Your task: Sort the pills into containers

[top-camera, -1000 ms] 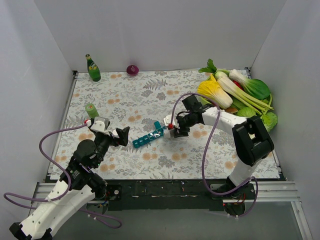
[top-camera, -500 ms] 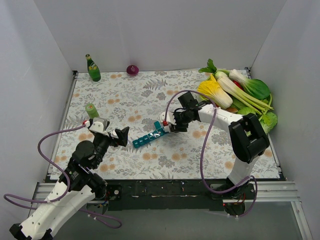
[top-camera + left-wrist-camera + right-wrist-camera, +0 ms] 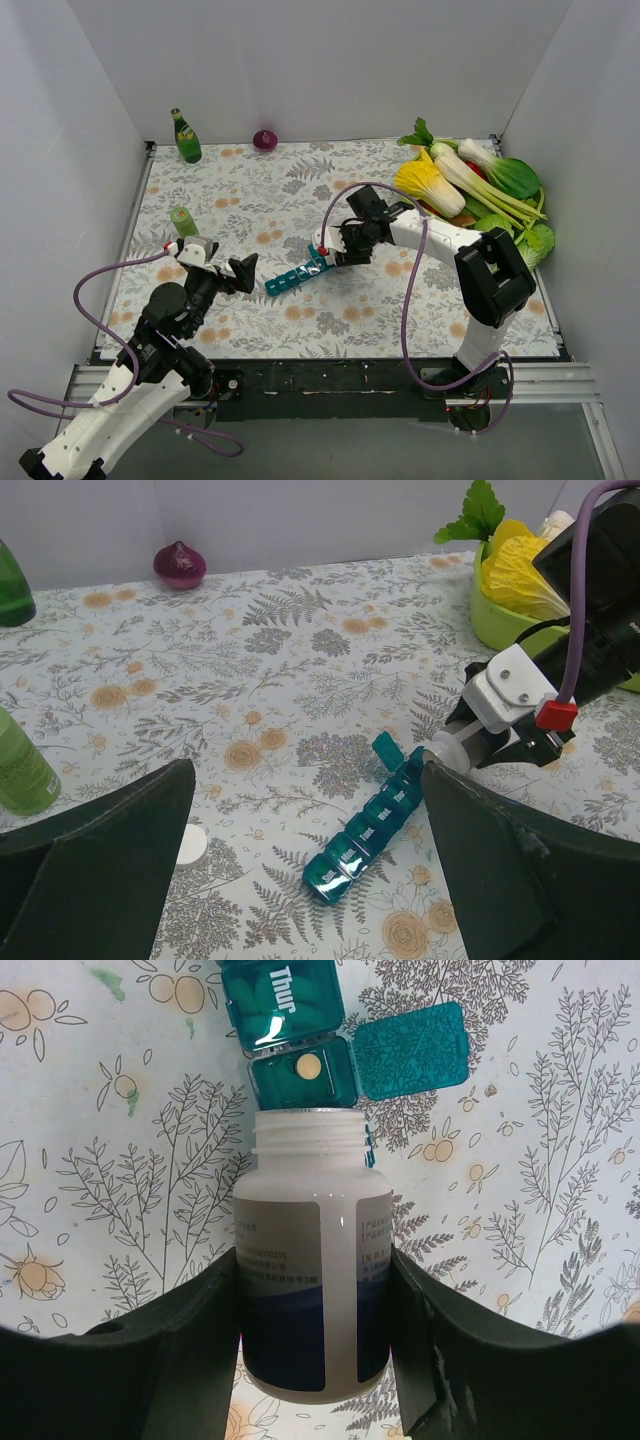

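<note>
Floral-print tablecloth covers the table [image 3: 240, 200], white walls all round. Task looks early-to-mid, as a guess: the teal pill organiser [image 3: 297, 273] lies near mid-table, between the two arms, w/ one compartment [image 3: 300, 1072] partway along open, its lid [image 3: 410, 1048] flipped out to the side, and one pale round pill [image 3: 310, 1065] sitting inside. Right gripper [image 3: 338, 250] is clamped on a white pill bottle [image 3: 310, 1280], held on its side w/ the uncapped mouth just beside that open compartment, so the pour step seems to be in hand. Left gripper [image 3: 244, 268] hangs just off the strip's left end, fingers apart, holding nothing. Left to do, by my read: the other compartments, lids all down in the left wrist view. Hard to make out: whether any shut compartment already has pills, e.g. the "Thur" one [image 3: 282, 995], since the tinted lid hides its contents; how many pills remain in the bottle, its wall being opaque; the mouth's inside isn't shown. Small white disc [image 3: 190, 845] near the green can [image 3: 20, 770] could be the bottle's cap, can't confirm. Right wrist view cuts off most of the strip.
</note>
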